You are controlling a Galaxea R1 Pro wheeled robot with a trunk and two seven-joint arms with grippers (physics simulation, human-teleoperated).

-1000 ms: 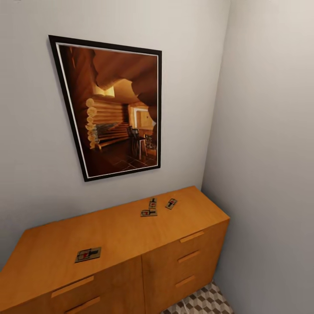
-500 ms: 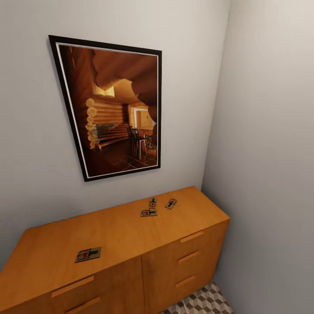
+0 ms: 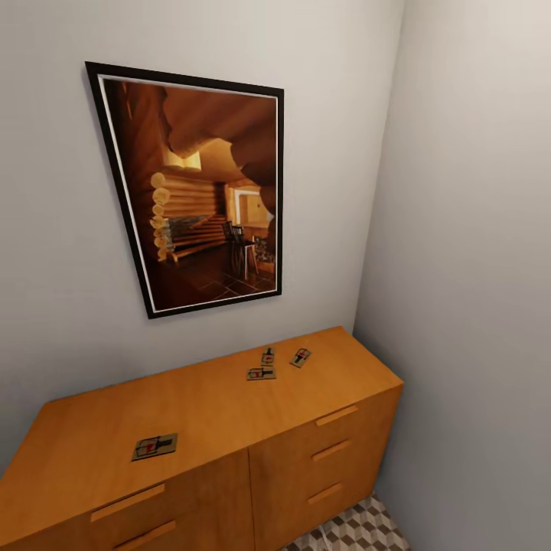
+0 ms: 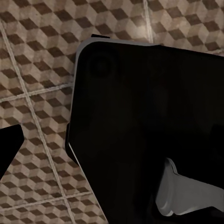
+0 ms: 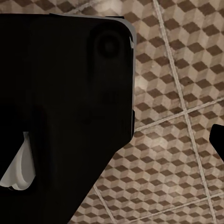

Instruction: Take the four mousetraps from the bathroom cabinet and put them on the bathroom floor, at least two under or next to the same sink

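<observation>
Cabinet (image 3: 229, 428): wide orange-brown wood, set in the room's corner against the far wall, its right end near the right wall. Flat top, bar handles on the fronts; three drawers stacked at the right.
Mousetraps: all four lie flat on the cabinet's top surface, none on the floor.
Near-left mousetrap (image 3: 154, 446): alone toward the near left edge of the top, well apart from the others.
Cluster of three: toward the far right of the top. Front mousetrap (image 3: 261, 373) lies nearest the viewer; middle mousetrap (image 3: 268, 356) sits just behind it, very close, contact unclear; right mousetrap (image 3: 301, 357) lies just beside them to the right, apart.
Picture (image 3: 195, 191): black-framed print of a log interior, hung on the far wall above the cabinet.
Bathroom floor (image 3: 360, 528): cube-pattern tile, a patch visible at the cabinet's near right foot; the same tile with pale grout lines shows in both wrist views (image 4: 32, 70) (image 5: 186, 70).
Left hand: the wrist view shows a dark robot body part above the tile and a dark tip at the picture's edge; cannot tell how far the fingers are spread.
Right hand: same case, dark body part over tile with a dark tip at the edge; opening cannot be told.
</observation>
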